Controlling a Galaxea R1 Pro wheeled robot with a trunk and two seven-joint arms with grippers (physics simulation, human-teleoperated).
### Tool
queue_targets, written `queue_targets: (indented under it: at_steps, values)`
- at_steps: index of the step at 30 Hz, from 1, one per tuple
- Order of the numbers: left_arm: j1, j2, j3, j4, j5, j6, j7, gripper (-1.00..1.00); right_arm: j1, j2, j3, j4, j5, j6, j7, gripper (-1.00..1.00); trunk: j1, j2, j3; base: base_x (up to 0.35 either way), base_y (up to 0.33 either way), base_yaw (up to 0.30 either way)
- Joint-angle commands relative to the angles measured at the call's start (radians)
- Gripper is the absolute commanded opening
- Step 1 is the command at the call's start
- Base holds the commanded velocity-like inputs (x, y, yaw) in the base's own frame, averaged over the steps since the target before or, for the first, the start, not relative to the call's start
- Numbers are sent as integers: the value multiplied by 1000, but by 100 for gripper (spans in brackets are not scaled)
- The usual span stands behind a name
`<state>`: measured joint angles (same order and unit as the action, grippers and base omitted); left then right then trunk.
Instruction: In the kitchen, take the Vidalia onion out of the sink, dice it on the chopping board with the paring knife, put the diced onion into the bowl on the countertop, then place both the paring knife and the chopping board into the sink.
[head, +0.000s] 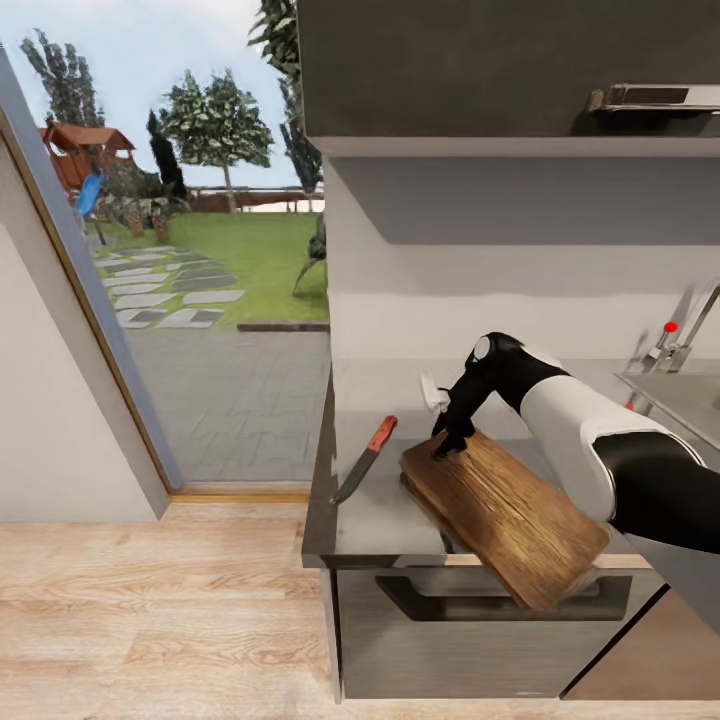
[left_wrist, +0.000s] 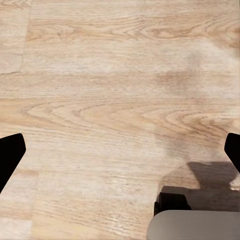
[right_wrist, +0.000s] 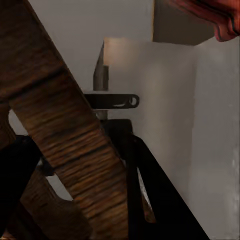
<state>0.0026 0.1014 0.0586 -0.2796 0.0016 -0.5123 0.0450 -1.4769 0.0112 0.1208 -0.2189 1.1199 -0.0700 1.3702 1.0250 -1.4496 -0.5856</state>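
The brown wooden chopping board (head: 505, 515) lies slanted on the light-grey countertop (head: 365, 525), its near end hanging over the front edge. My right gripper (head: 448, 447) is shut on the board's far corner; in the right wrist view the board (right_wrist: 75, 145) sits between the dark fingers (right_wrist: 145, 175). Just left of the board lies the paring knife (head: 365, 460), red handle away from me; its handle (right_wrist: 220, 20) also shows in the right wrist view. The grey sink (head: 685, 395) is at the far right. My left gripper (left_wrist: 120, 155) hangs open over the wood floor. The onion is out of view.
A chrome faucet (head: 690, 330) with a red knob (head: 670, 326) stands behind the sink. A small white object (head: 433, 392) sits behind the right gripper. A dark wall cabinet (head: 500, 70) hangs above. A glass door (head: 200, 300) to the garden is on the left.
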Motion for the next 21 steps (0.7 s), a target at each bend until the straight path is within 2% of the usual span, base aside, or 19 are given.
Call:
queue_targets:
  at_steps: [1,12,21]
  values:
    - [0,0,1,-1,0,-2,1,100,0,1,0,-9,4,16,3,-100,0,0,-1,0,0,0]
    - [1,0,0,-1,0,-2,1,100,0,12,-1,-78,4,168,4,-100,0,0,-1,0,0,0]
    - [0,0,0,-1,0,-2,1,100,0,4,-2,-89,1,191,25,-100,0,0,-1,0,0,0]
